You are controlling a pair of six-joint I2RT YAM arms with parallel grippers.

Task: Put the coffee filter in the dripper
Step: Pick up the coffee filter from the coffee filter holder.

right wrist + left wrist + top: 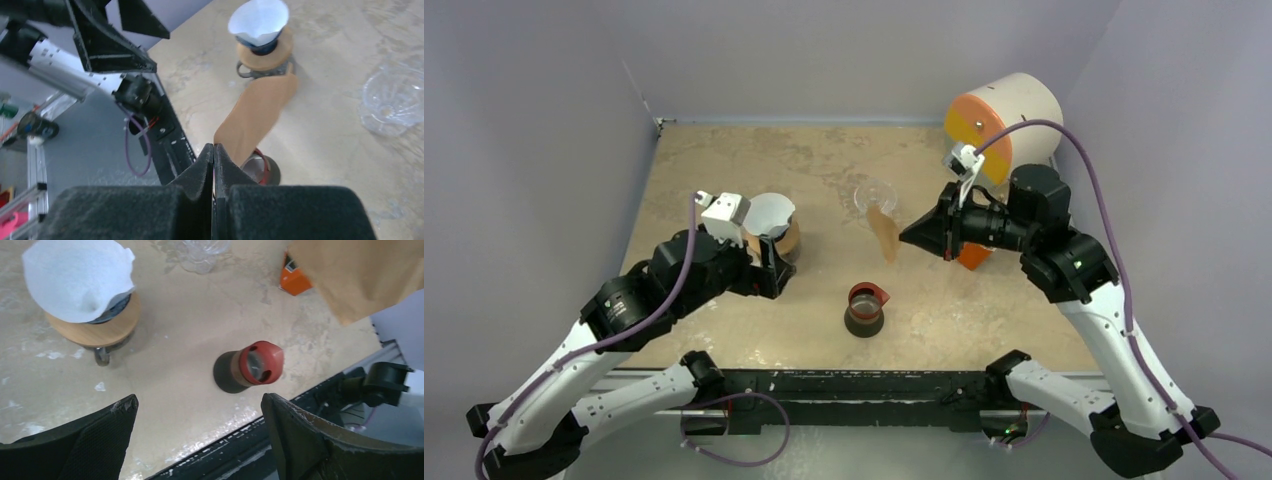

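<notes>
The right hand [214, 150] is pressed together on one edge of a brown paper filter [257, 112], holding it in the air above the middle of the tabletop [754, 150], a little toward the right edge, so that it hangs as a flattened, slightly curled sheet. It looks very light and limp. It will likely flutter, fold or slip under any quick move, and a pinch at the rim, as here, seems the sensible hold, since squeezing the body would crease it shut. The dripper [264, 47] stands near the left edge, about midway between the far and near edges, seated in a wooden ring [95, 330]. A white filter [80, 277] already lines it, opened into a cone that hides most of the blue. The left hand [197, 440] hovers just beside the dripper with its fingers spread wide, gripping nothing. A clear glass cup [874, 195] sits near the brown filter, and a red-topped carafe [250, 367] stands toward the near edge — both fragile and best kept clear of.
</notes>
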